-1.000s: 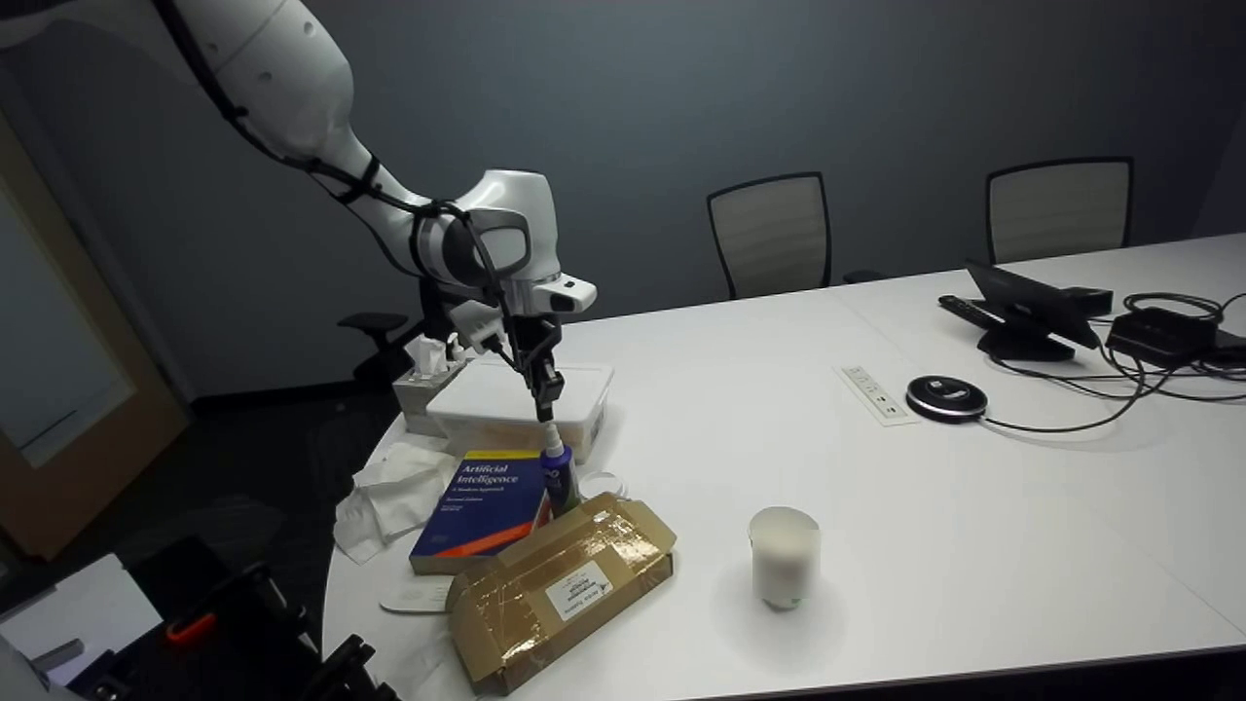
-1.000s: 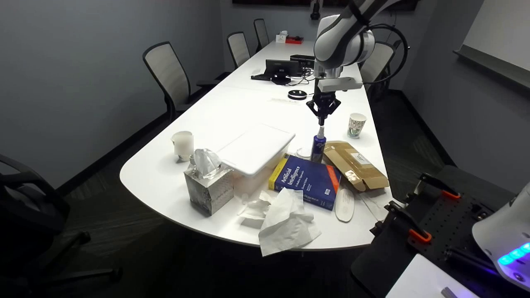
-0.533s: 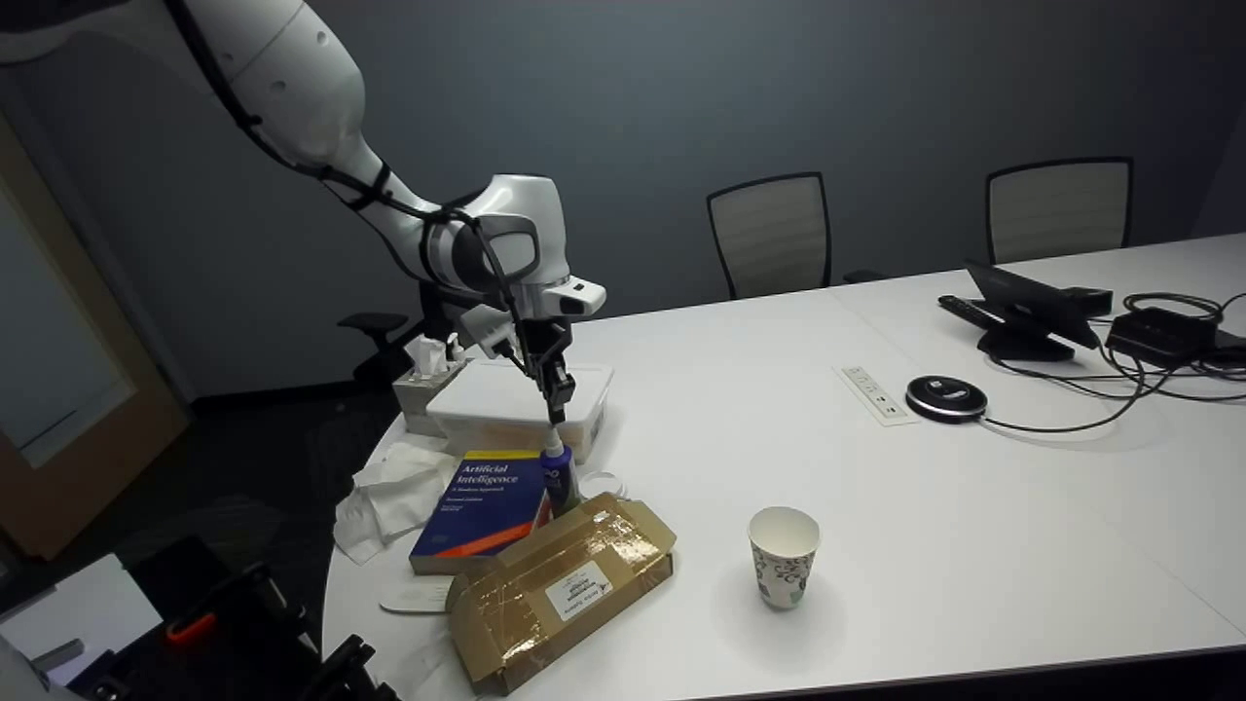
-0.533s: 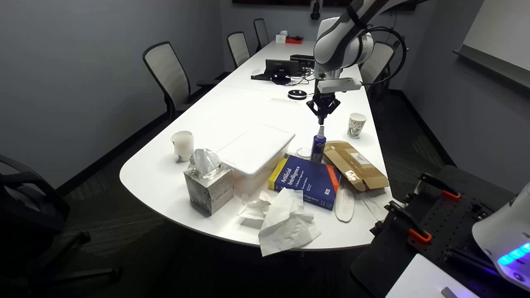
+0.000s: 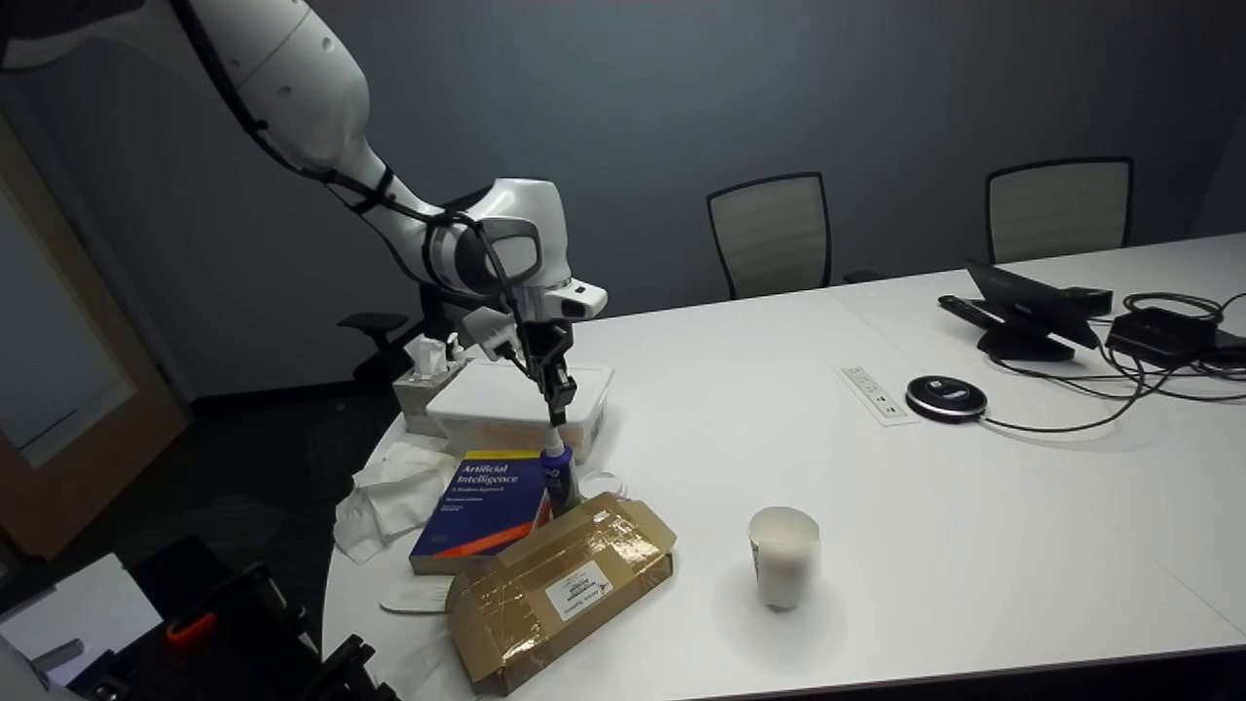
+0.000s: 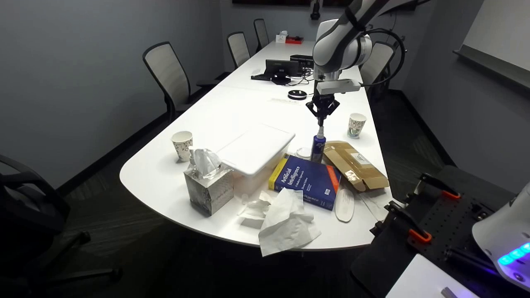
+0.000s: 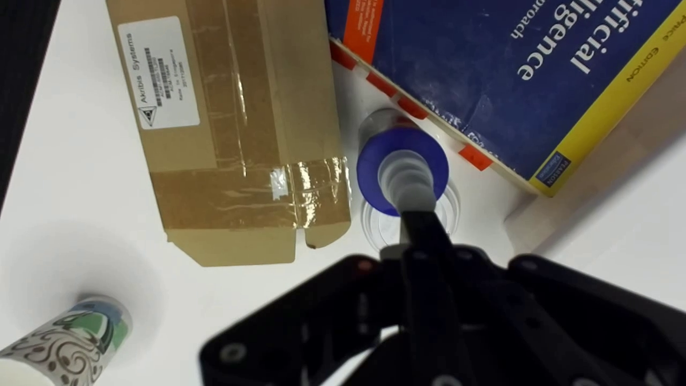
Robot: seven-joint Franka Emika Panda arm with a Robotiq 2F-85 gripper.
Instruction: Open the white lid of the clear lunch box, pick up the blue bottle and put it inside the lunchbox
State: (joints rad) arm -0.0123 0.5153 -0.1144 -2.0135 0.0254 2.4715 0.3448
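The blue bottle (image 5: 559, 475) stands upright with a pale nozzle, in both exterior views (image 6: 318, 145). In the wrist view I see the bottle (image 7: 368, 169) from above. My gripper (image 6: 321, 122) points down with its fingers together, nothing seen between them. Its tips are right at the nozzle top; whether they touch it I cannot tell. In the wrist view the gripper (image 7: 420, 217) covers the nozzle's end. The white lid (image 6: 258, 147) lies flat on the clear lunch box (image 6: 253, 182), behind the bottle in an exterior view (image 5: 587, 433).
A blue book (image 5: 487, 501) lies close beside the bottle. An open cardboard packet (image 5: 565, 584) lies on its other side. A clear round piece (image 7: 379, 228) lies by its base. A tissue box (image 6: 211, 190), crumpled paper (image 6: 287, 219) and paper cups (image 5: 784, 560) (image 6: 182, 145) are around.
The gripper has barely moved and was already over the bottle's nozzle, fingers together throughout. The bottle, lid and lunch box have not moved.
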